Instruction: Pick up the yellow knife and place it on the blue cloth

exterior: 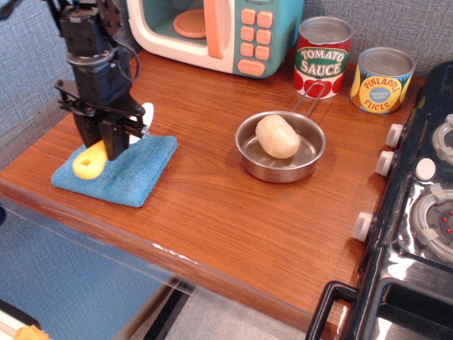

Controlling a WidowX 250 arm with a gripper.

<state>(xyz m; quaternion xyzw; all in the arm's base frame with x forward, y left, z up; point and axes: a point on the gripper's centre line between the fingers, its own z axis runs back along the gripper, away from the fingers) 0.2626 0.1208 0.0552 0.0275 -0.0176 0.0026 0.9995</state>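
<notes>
My gripper point(105, 142) is shut on the yellow knife point(90, 162) and holds it low over the blue cloth point(134, 172). The knife's yellow handle with its hole points down-left over the cloth's left part. Its white blade point(146, 115) sticks out up-right behind the fingers. I cannot tell whether the handle touches the cloth. The cloth lies flat at the front left of the wooden counter.
A steel pan point(249, 149) holding a potato point(277, 136) sits mid-counter. A toy microwave point(219, 32), a tomato sauce can point(322, 57) and a pineapple can point(381, 79) stand at the back. A stove point(417, 212) is at the right.
</notes>
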